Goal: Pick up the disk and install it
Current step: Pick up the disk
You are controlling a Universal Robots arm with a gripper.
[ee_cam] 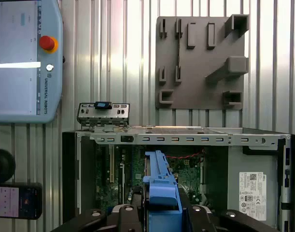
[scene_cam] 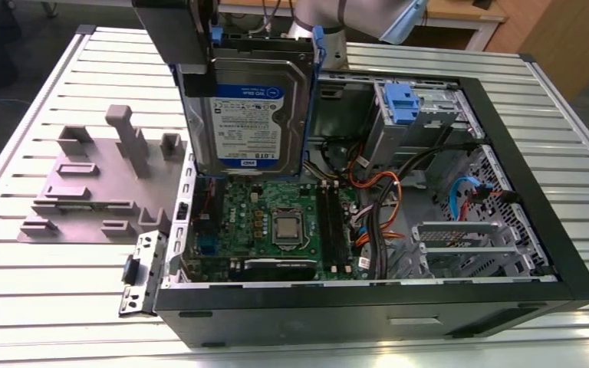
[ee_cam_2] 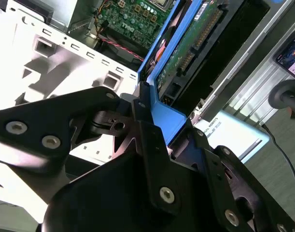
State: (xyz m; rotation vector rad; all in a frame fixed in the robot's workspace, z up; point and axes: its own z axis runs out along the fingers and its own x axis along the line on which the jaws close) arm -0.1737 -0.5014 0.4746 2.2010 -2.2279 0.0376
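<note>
The jaws are closed on the top edge of the flat silver hard disk with a white-and-blue label and blue plastic rails [scene_cam: 257, 107], and hold it upright in the air with its label side facing the exterior camera. One blue rail runs down each long edge. In both wrist views a rail end sits pinched between the black jaw parts [ee_cam: 161, 191], and the second wrist view shows the green circuit side of the disk [ee_cam_2: 186, 53]. Straight below the jaws lies the open black computer case [scene_cam: 540, 176], its side panel off and its whole interior open from above. The disk's lower edge hangs over the far edge of the green motherboard [scene_cam: 274, 222] and appears clear of it, close to the case wall on the exterior view's left. Off to the exterior view's right of the jaws stands a grey metal drive bay with a blue plastic latch piece [scene_cam: 402, 100], and orange and black cables [scene_cam: 376, 184] crowd the space between that bay and the board. On the other side of the jaws, outside the case wall, a grey moulded fixture plate with upright posts [scene_cam: 90, 184] lies on the ribbed metal worktop [scene_cam: 49, 299], apart from the case, with bare ribs around it.
</note>
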